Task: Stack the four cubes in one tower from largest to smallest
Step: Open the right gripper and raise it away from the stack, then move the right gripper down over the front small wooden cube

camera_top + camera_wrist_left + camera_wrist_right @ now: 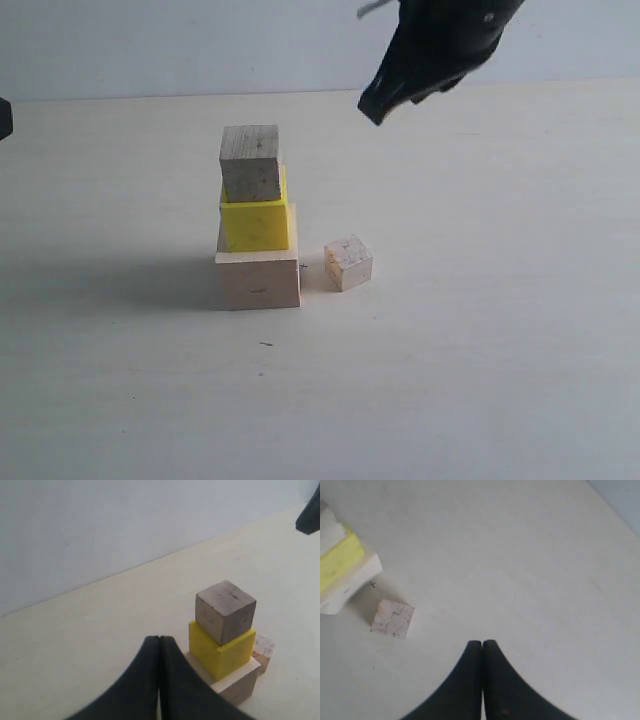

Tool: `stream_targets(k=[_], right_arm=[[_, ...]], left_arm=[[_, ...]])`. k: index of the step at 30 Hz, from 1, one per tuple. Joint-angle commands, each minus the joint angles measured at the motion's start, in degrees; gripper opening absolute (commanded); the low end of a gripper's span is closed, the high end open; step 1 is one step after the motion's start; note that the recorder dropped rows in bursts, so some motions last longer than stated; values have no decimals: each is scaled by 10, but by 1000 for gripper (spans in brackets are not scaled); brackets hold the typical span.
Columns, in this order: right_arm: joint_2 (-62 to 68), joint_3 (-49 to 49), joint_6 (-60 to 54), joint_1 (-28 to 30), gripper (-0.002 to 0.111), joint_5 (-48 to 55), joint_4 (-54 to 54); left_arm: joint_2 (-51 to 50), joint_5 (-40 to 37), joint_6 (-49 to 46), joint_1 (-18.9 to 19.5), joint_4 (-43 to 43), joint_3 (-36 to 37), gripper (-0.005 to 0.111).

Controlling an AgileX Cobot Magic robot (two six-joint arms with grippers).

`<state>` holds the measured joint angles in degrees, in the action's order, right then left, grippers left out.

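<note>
A tower of three stands mid-table: the large pale wooden cube (pixel 258 279) at the bottom, the yellow cube (pixel 255 222) on it, and a small wooden cube (pixel 250 162) on top. The smallest cube (pixel 348 263), with pinkish-grey marks, rests on the table just right of the tower's base, apart from it. My right gripper (pixel 375 107) hangs shut and empty high above the table, behind and right of the cubes. In its wrist view the right gripper (pixel 482 643) is well clear of the smallest cube (pixel 393 618). My left gripper (pixel 159 638) is shut and empty, high off to the left, well away from the tower (pixel 225 630).
The pale table (pixel 480 330) spreads bare to the right and front of the cubes. A grey wall (pixel 200 40) rises behind the table's far edge. A dark part of the left arm (pixel 4 117) shows at the left border.
</note>
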<state>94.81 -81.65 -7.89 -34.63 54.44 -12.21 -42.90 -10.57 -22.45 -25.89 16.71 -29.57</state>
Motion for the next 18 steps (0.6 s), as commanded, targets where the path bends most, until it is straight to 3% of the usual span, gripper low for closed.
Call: stream_targets(k=[1,18], right_arm=[[28,30,6,1,0,-39,-2],[114,29,35,1,0,-54,95]], left_arm=[[-3,-2,1,1,2,2,0],[-3,-2,1,1,2,2,0]])
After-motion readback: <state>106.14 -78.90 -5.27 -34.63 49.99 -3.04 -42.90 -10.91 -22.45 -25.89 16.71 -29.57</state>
